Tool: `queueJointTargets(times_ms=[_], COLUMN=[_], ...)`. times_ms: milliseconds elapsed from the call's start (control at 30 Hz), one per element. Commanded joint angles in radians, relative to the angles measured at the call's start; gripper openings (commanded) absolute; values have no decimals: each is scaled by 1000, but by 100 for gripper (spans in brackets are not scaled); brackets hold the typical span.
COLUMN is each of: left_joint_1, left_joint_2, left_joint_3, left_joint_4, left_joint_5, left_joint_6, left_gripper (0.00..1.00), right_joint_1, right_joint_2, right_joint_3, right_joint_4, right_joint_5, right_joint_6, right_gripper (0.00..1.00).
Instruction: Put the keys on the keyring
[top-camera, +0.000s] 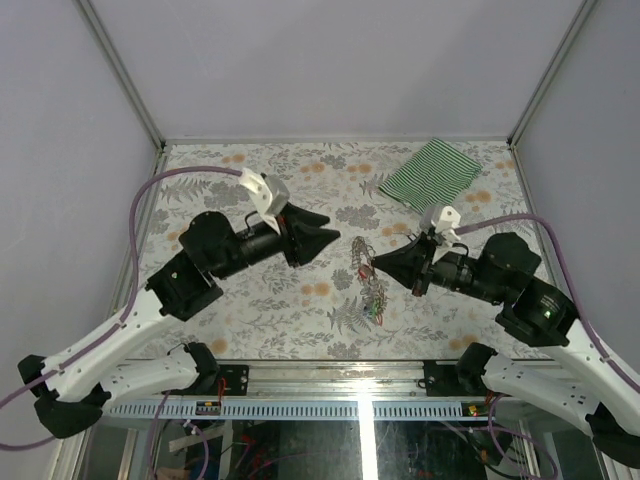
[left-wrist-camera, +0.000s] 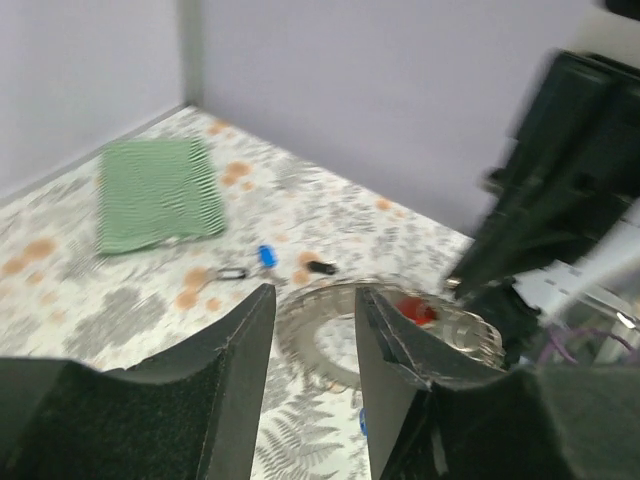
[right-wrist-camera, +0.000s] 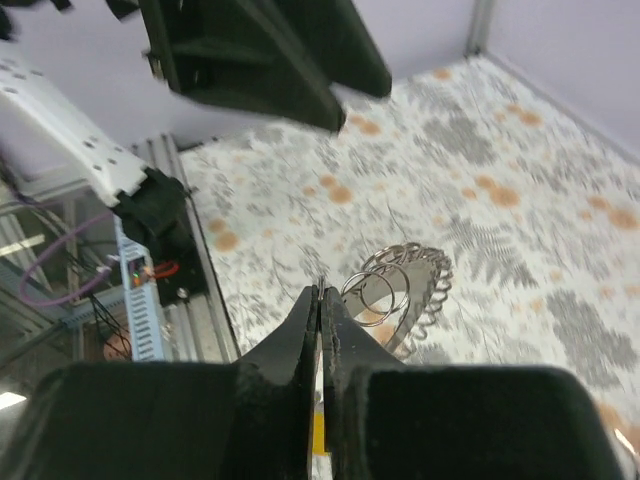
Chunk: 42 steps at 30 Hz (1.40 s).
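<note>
Keyring (top-camera: 362, 268) lies near the middle of the table (top-camera: 250, 310) in the top view, between the two grippers, with the keys (top-camera: 377, 303) in a small coloured cluster at its near end. The left gripper (top-camera: 330, 232) points at it from the left with its jaws parted and nothing between them. The right gripper (top-camera: 377, 262) comes in from the right, closed to a point, its tip at the keyring's edge. A cloth (top-camera: 432, 172) lies at the far right, well apart from both.

From the left wrist, blurred, the left gripper (left-wrist-camera: 316, 292) stands open, and its fingers (left-wrist-camera: 245, 340) frame the keyring (left-wrist-camera: 318, 345) on the table beyond them without touching it. A red tag (left-wrist-camera: 417, 311) sits on the ring's right part. A blue key (left-wrist-camera: 266, 256) and a black key (left-wrist-camera: 320, 267) lie loose on the table just past the ring, apart from it. The right gripper (left-wrist-camera: 465, 285) points sideways, high above the table. The cloth (left-wrist-camera: 160, 192) lies far left.

From the right wrist, the right gripper (right-wrist-camera: 320, 297) is pressed fully closed. The keyring (right-wrist-camera: 410, 290) lies just beyond its tip, one small loop right beside it; whether the tip pinches the wire cannot be told. The left gripper (right-wrist-camera: 350, 100) hangs above, apart from the ring.
</note>
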Motion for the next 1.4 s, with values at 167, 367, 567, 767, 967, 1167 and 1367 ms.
queueJointTargets(times_ms=[167, 367, 567, 767, 967, 1167, 1367], left_joint_1=[311, 433, 463, 464, 465, 465, 465], left_joint_2=[-22, -31, -54, -91, -143, -161, -162], left_joint_3=[-89, -129, -150, -155, -171, -184, -191], left_joint_4=[-110, -200, -245, -308, -346, -372, -374], left_joint_5=[-24, -49, -94, -166, -195, -203, -204], left_joint_6=[-169, -184, -179, -173, -189, -200, -206], left_gripper=[51, 63, 85, 92, 93, 93, 93], right_joint_1=[0, 0, 0, 0, -1, -1, 0], right_joint_2=[149, 263, 431, 618, 849, 967, 1075], right_joint_3=[145, 200, 237, 237, 309, 347, 368], right_joint_4=[-314, -463, -517, -368, -244, -192, -141], right_joint_5=[331, 514, 510, 430, 349, 345, 307], right_joint_6=[-38, -47, -45, -61, -62, -45, -39], right_gripper=[0, 0, 0, 0, 0, 1, 3])
